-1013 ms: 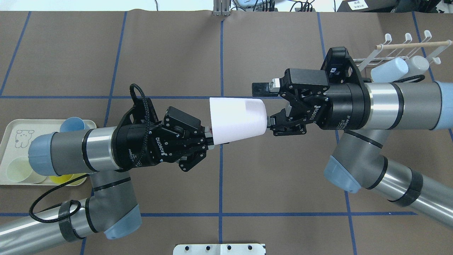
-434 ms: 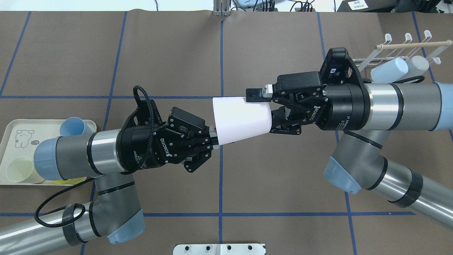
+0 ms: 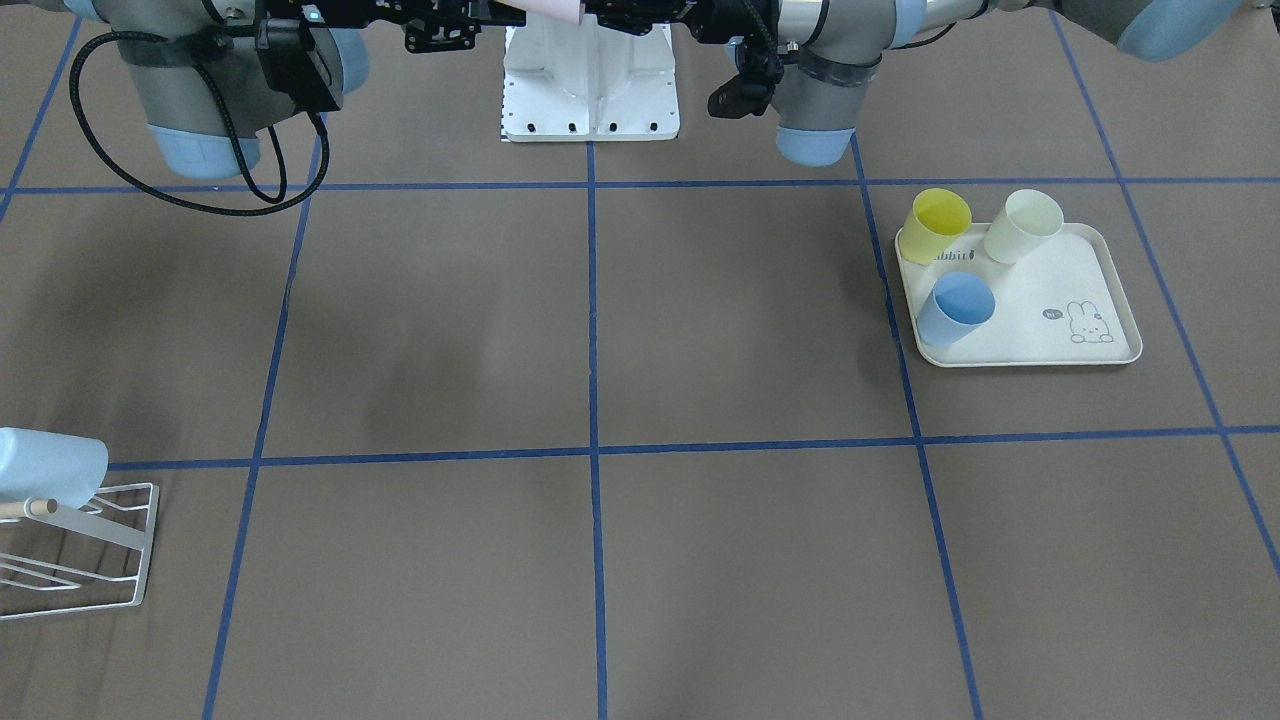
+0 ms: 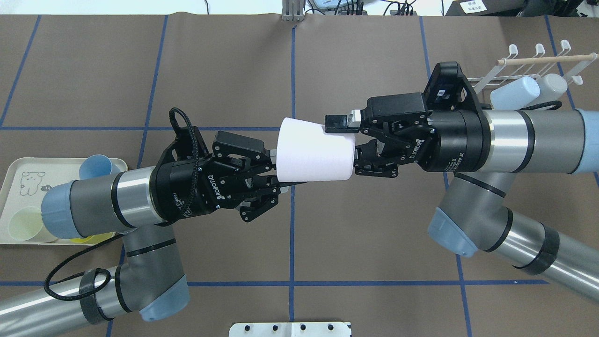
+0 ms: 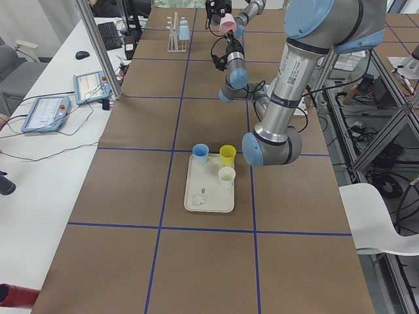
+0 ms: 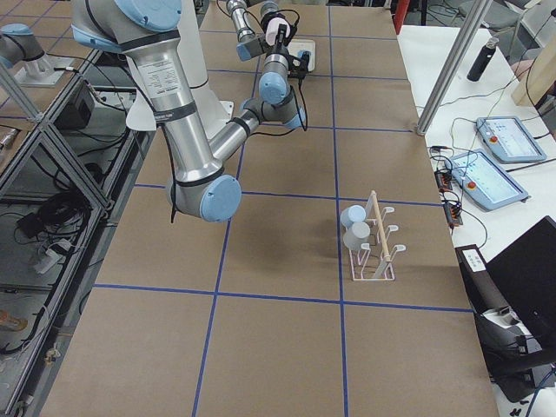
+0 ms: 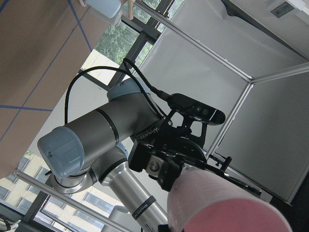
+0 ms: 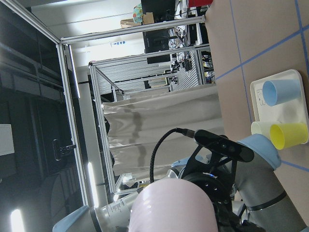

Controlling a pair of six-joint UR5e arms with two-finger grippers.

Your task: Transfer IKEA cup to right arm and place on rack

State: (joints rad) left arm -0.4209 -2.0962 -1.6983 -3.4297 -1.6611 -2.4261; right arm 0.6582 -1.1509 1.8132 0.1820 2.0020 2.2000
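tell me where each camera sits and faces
front: across the table, facing the robot; left arm top right, right arm top left
overhead: behind the robot, looking forward and down; arms meet at the cup
left side: table's left end, looking along it; left arm near
right side: table's right end; right arm near, rack beside it
left wrist: past the cup at the right arm
right wrist: past the cup at the left arm
shared: tray in front and overhead
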